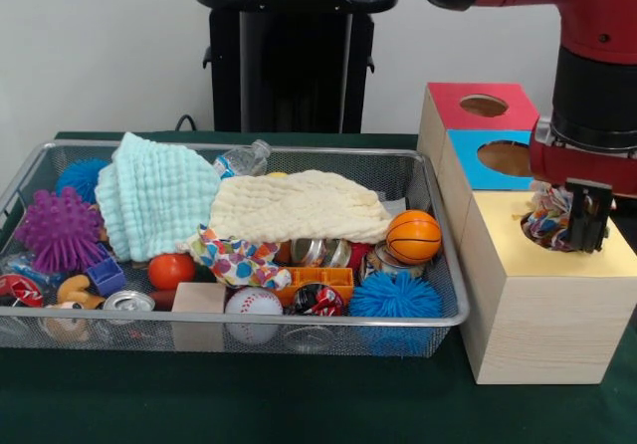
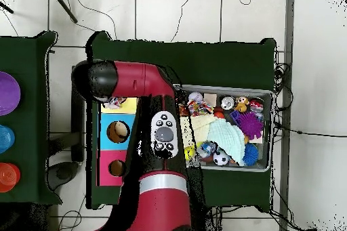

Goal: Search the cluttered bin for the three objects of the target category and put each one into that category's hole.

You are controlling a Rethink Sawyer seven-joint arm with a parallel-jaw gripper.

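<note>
My gripper point(image 1: 577, 227) hangs over the yellow-topped box point(image 1: 609, 257) at the right and is shut on a dotted fabric piece point(image 1: 545, 217). The piece is bunched at the round hole, which it mostly hides. The overhead view shows that piece point(image 2: 116, 101) at the edge of the yellow top point(image 2: 133, 106), under my arm. A second dotted fabric piece point(image 1: 234, 260) lies in the wire mesh bin point(image 1: 249, 320), under the front edge of the cream-yellow towel point(image 1: 299, 207); it also shows in the overhead view point(image 2: 196, 108). I see no third piece.
The mint-green towel point(image 1: 154, 195) covers the bin's back left. Spiky balls, an orange basketball point(image 1: 413, 236), a baseball, cans, a bottle and a wooden block fill the bin. The blue-topped box point(image 1: 498, 160) and red-topped box point(image 1: 478, 106) stand behind the yellow one.
</note>
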